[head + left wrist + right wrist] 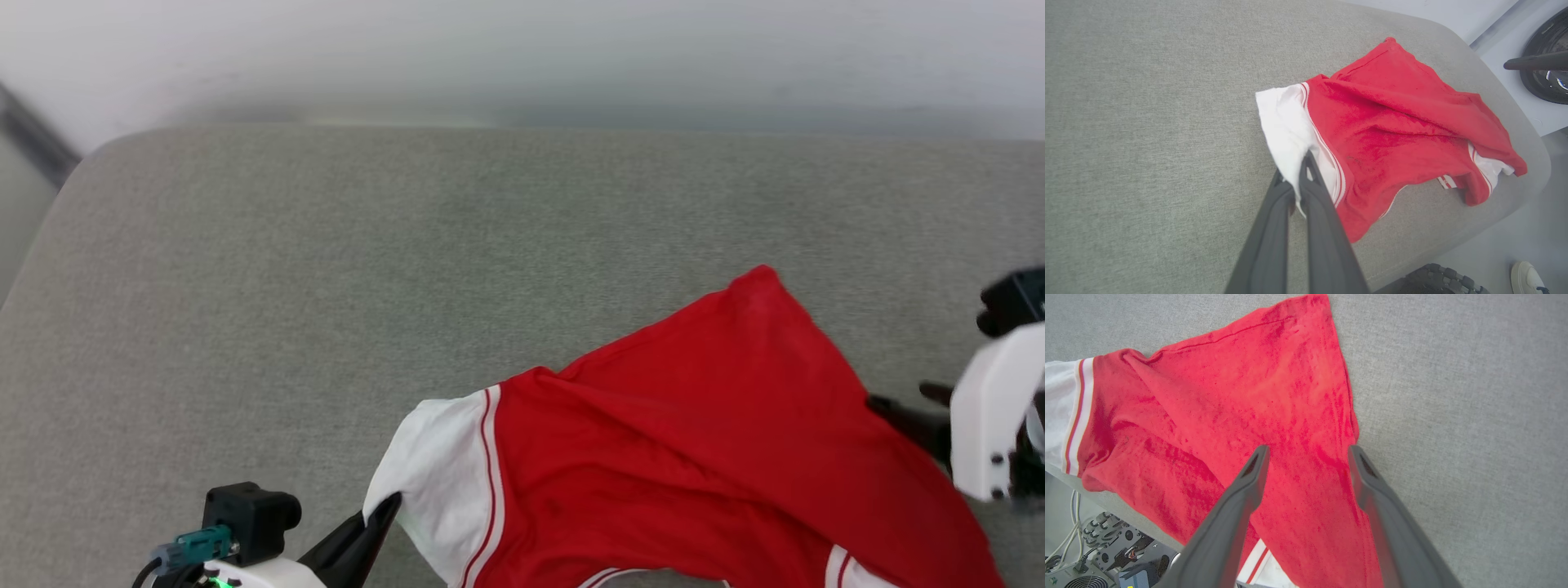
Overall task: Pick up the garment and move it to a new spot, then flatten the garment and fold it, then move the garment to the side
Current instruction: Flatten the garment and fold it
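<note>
Head view: the garment (694,441), a red T-shirt with white sleeves and thin red-and-white trim, lies rumpled on the near right part of the grey bench (326,286), and its lower part runs past the bottom of the picture. At the lower left the left hand (384,510) has its dark fingers pressed together on the edge of the white sleeve. At the right edge the right hand (898,396) sits just beside the red cloth, its two fingers apart.

Left wrist view: the left hand (1300,175) pinches a fold of the white sleeve between closed fingers. The rest of the garment (1392,122) spreads away from it toward the bench's (1147,122) rounded corner. Beyond the bench edge are a black ridged wheel (1437,279) and a white shoe (1527,277) on the floor.

Right wrist view: the right hand (1308,453) is spread wide and holds nothing. Both fingers lie over the red body of the garment (1229,396), near its edge on the bench (1453,396); I cannot tell whether the tips touch the cloth. At the lower left, cables and electronics (1098,547) show below the bench edge, and any marking on them is too small to read.
</note>
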Motion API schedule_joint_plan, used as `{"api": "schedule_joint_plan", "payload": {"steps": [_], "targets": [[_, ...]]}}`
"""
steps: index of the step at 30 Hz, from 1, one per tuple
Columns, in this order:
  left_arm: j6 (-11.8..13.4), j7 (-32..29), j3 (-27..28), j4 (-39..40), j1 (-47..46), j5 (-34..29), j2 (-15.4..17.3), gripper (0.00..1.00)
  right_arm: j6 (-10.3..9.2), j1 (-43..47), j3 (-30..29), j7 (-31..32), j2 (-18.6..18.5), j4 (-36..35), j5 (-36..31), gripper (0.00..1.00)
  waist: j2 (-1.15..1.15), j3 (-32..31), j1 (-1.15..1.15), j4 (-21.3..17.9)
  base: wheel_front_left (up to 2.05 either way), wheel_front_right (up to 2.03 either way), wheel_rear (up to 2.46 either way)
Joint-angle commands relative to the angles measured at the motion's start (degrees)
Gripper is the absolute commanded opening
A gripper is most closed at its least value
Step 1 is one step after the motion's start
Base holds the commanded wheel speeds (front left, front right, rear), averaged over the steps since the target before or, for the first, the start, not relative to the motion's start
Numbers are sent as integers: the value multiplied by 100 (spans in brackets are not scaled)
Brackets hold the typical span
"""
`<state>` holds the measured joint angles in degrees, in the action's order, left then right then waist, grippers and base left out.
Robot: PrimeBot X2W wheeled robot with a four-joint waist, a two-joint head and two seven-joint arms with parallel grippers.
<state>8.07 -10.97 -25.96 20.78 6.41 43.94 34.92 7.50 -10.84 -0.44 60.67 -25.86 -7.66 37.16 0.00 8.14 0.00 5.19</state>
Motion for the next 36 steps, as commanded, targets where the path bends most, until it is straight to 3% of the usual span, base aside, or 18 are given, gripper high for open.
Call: {"api": "schedule_joint_plan", "payload": {"steps": [1,9,10,12,19,25,27,36], "targets": [[-12,-16,-38,51,-93,-61,7,0,-2,-359,96,86,81,136,-83,100,0,169,0,185,0,0,0],[-146,-48,-224,191,-483,-182,-143,0,-2,-1855,421,206,331,1354,-671,100,0,675,0,775,0,0,0],[-226,-32,-337,277,-618,-226,-257,0,-2,-2352,540,152,324,2051,-959,100,0,893,0,1036,0,0,0],[-263,-41,-406,303,-715,-251,-300,0,-2,-2551,602,121,267,2364,-1100,100,0,1006,0,1169,0,0,0],[-343,-47,-559,282,-881,-336,-419,0,-2,-2795,740,36,119,3155,-1336,100,0,1230,0,1531,0,0,0],[-402,28,-605,189,-921,-304,-479,0,-1,-2359,989,105,134,3663,-1273,100,0,1337,0,1706,0,0,0],[-403,56,-599,167,-924,-303,-476,0,-1,-2263,1015,118,120,3731,-1278,0,0,1339,0,1712,0,0,0],[-361,116,-495,100,-891,-301,-393,0,-1,-2340,1046,-272,105,3714,-1135,0,0,1057,0,1523,0,0,0]]}}
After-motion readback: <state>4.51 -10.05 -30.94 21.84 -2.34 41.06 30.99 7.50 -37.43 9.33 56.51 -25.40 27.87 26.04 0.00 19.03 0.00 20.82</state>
